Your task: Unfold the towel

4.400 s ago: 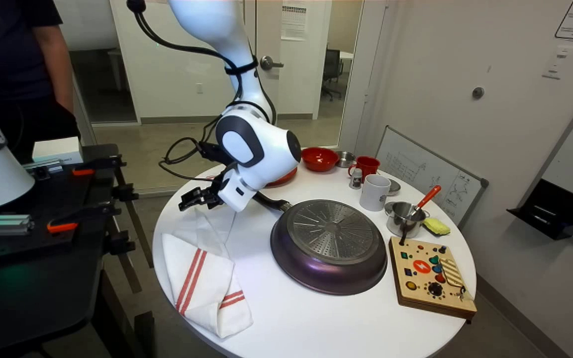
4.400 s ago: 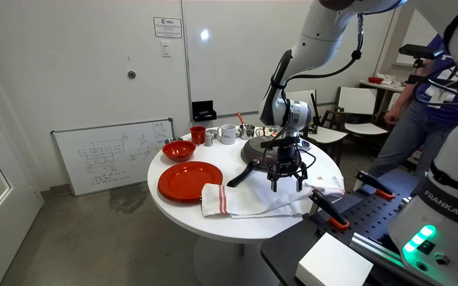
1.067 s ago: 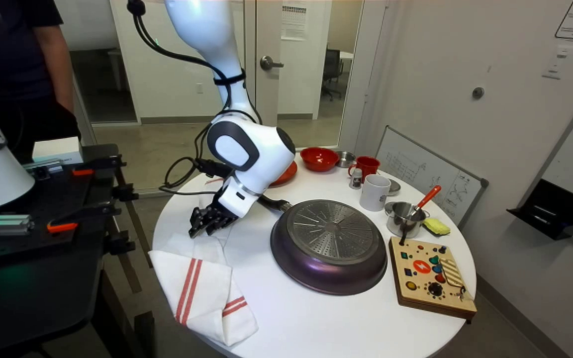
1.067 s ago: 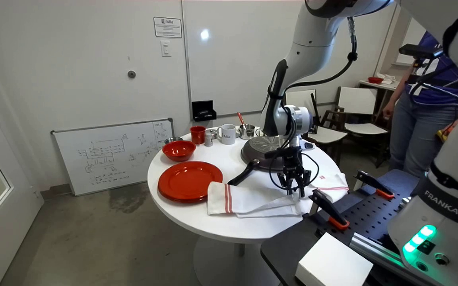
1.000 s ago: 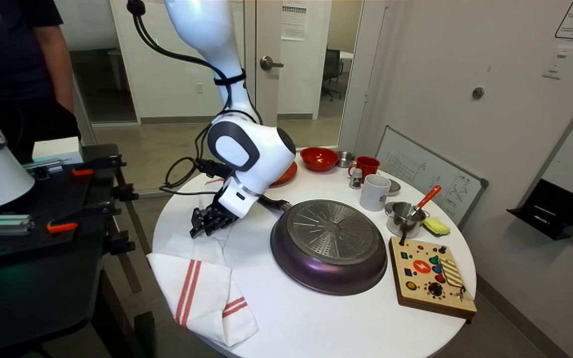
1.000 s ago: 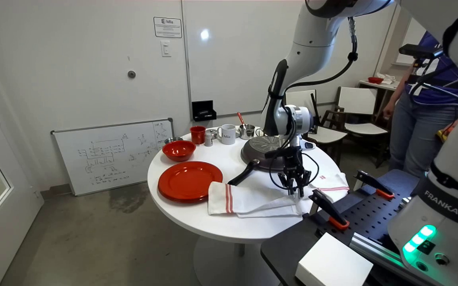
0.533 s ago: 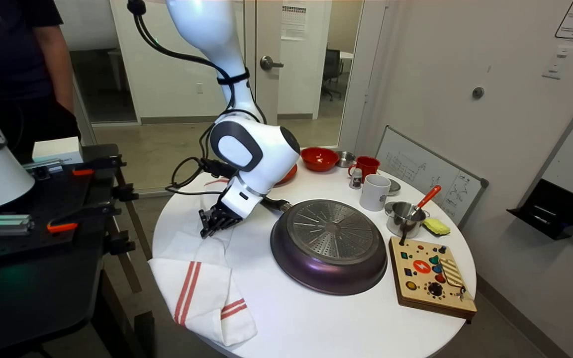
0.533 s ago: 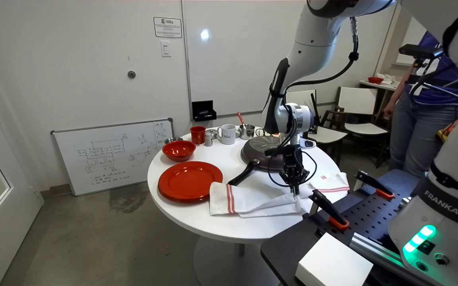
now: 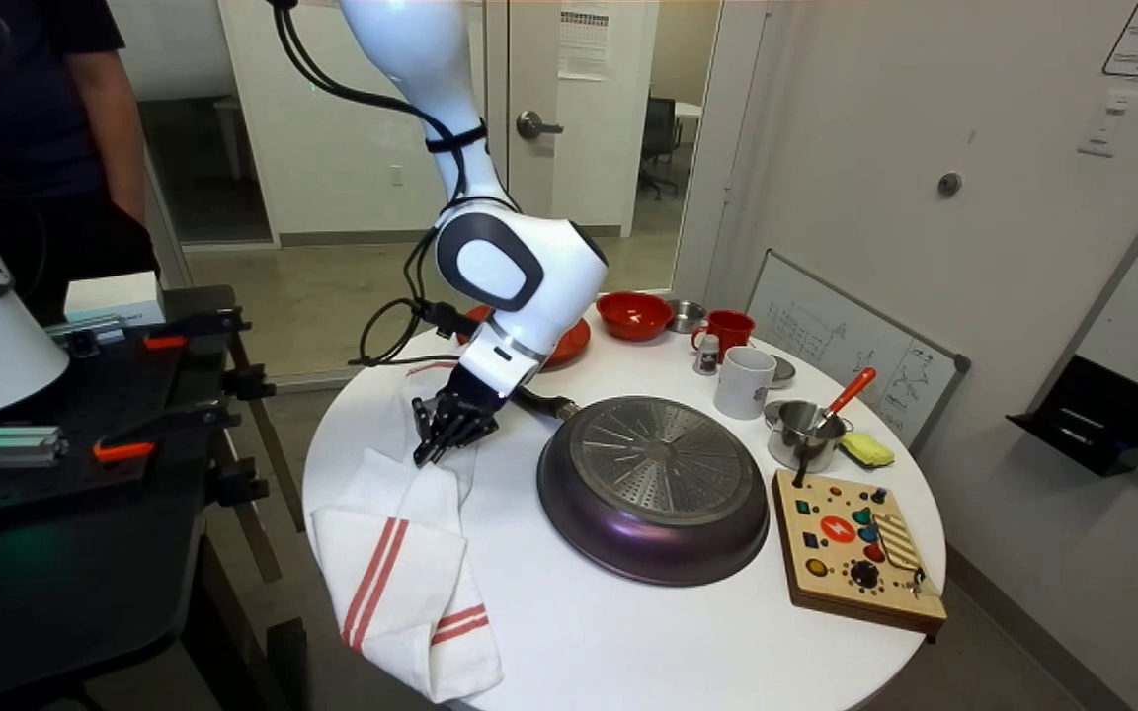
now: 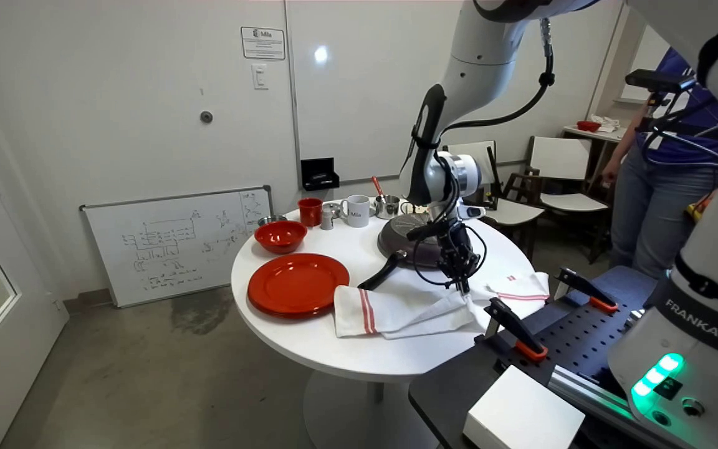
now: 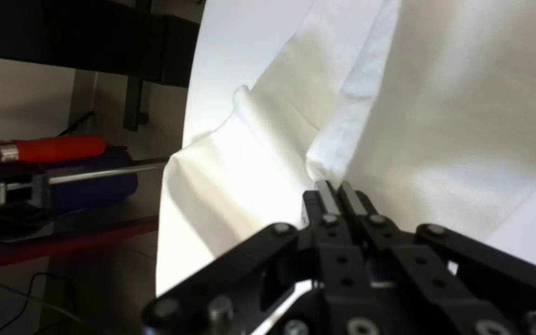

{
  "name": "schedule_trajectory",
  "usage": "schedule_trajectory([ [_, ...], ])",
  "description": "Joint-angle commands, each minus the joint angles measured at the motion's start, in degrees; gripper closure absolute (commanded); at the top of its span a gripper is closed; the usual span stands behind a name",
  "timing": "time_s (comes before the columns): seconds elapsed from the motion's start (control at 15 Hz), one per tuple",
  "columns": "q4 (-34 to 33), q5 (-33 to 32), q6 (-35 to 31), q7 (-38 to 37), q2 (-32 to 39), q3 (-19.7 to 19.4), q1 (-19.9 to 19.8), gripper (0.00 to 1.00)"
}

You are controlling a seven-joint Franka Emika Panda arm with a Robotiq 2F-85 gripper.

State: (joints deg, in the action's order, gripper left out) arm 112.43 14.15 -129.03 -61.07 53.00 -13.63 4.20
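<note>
Pinching a fold of the towel [image 9: 421,573] in the gripper [image 11: 338,191]. Leaving a striped end lying across free room from the pan [image 9: 663,484], overhanging the edge of the surface [image 9: 609,647].

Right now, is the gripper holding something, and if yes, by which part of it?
Yes: the gripper holds the towel by a raised fold of its plain white cloth, away from the red stripes, pinched between the fingertips.

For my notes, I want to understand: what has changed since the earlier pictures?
The gripper, open earlier, has shut on the towel and raised part of it. In an exterior view, the striped end near the plate has slid rightward. The pan, plate and bowl stayed in place.
</note>
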Motion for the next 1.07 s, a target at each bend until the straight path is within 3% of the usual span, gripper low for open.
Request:
schedule_trajectory([
  [0.0, -1.22, -5.99, 5.02, -5.18, -1.87, -1.70, 3.30, 0.96],
  [0.13, -1.97, -7.90, 6.60, -4.88, -2.15, -0.87, 3.19, 0.96],
  [0.2, -2.14, -8.77, 6.96, -4.50, -2.27, -0.63, 3.22, 0.70],
  [0.27, -2.12, -9.37, 7.01, -4.69, -2.43, -0.57, 3.28, 0.93],
  [0.33, -2.23, -10.09, 7.76, -5.17, -2.51, -0.74, 3.42, 0.92],
  [0.53, -2.45, -11.30, 9.31, -8.02, -2.71, -1.46, 4.04, 1.00],
  [0.8, -2.61, -13.88, 12.12, -11.67, -3.50, -1.46, 4.42, 0.98],
  [1.0, -2.80, -14.38, 14.30, -9.48, -4.37, 0.41, 3.28, 0.99],
])
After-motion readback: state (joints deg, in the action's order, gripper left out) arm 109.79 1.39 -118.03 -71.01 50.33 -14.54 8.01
